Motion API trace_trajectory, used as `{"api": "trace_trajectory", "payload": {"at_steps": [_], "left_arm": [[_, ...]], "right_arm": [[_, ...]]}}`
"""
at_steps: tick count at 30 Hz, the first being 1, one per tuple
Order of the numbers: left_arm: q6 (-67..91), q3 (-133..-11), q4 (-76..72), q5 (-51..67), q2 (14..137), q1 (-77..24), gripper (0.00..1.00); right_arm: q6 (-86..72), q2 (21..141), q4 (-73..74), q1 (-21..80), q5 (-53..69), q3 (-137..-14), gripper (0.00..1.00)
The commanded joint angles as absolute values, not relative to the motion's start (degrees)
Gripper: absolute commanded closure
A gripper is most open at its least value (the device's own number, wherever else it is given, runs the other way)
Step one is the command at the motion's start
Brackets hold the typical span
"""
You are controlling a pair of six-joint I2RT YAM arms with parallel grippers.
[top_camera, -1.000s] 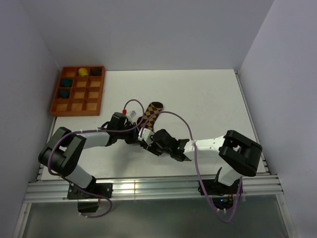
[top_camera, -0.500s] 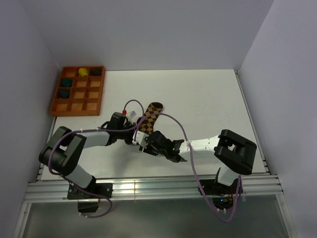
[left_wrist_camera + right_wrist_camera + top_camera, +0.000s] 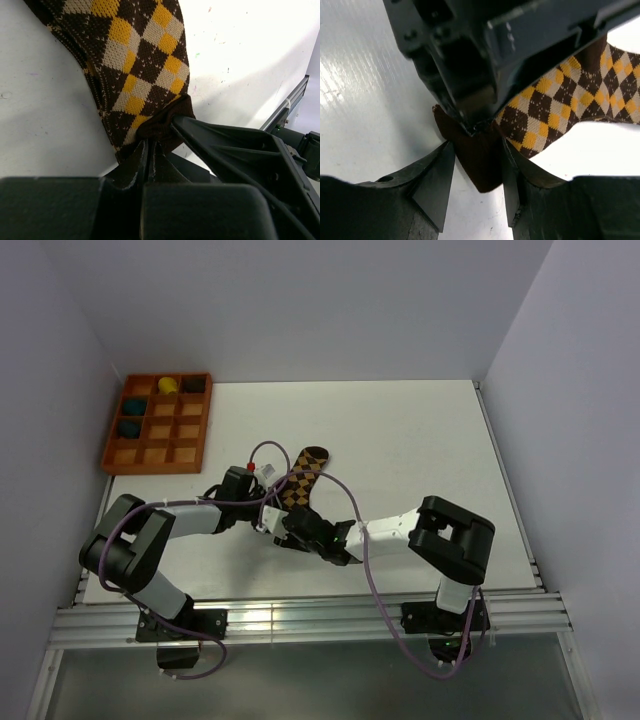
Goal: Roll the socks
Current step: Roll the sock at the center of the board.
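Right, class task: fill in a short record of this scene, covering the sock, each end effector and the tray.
sock: brown and yellow diamond pattern, lying flat on the table, not rolled yet
left end effector: shut on the sock's near end
right end effector: fingers either side of the dark cuff; grip unclear
tray: far left corner, four balls in its cells, two teal, one yellow, one dark

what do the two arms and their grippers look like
The left arm and right arm have white links with bulky black joints, and a purple cable loops loosely along each. A small red cap sits near the left wrist. The left gripper and right gripper are black, with angular wedge-shaped fingers.
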State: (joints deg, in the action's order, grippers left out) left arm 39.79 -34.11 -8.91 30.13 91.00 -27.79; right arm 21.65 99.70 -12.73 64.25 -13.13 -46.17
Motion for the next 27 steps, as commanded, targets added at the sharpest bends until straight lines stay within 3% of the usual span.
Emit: {"api": "trace_trajectory", "payload": {"at_steps": [1, 5, 6, 12, 16, 20, 24, 27], "left_arm": [[38.7, -33.0, -3.7, 29.4, 92.6, -28.0, 1.00], [38.8, -33.0, -4.0, 30.1, 92.8, -28.0, 1.00], [38.8, -33.0, -4.0, 30.2, 92.9, -28.0, 1.00], [39.3, -33.1, -4.3, 30.3, 92.7, -28.0, 1.00], [39.4, -32.8, -4.4, 27.9, 90.6, -27.8, 1.00], [40.0, -32.0, -4.2, 20.8, 85.6, -27.5, 0.89], [41.1, -31.6, -2.7, 13.6, 78.5, -26.7, 0.64], [42.5, -30.3, -1.8, 7.6, 73.1, -25.5, 0.52]], "right_arm": [[22.5, 102.5, -11.0, 64.5, -14.3, -48.2, 0.52], [22.1, 104.2, -7.5, 64.5, -13.3, -49.6, 0.60], [22.0, 104.5, -6.2, 64.5, -13.3, -50.1, 0.68], [20.2, 105.6, -0.9, 63.8, -8.4, -52.0, 0.94], [17.9, 105.5, 3.5, 62.5, -2.6, -53.8, 1.00], [15.3, 103.9, 7.5, 60.5, 3.2, -55.8, 1.00], [12.3, 102.4, 11.4, 58.3, 10.9, -57.6, 1.00], [10.2, 102.9, 14.8, 56.5, 16.0, -59.8, 1.00]]}}
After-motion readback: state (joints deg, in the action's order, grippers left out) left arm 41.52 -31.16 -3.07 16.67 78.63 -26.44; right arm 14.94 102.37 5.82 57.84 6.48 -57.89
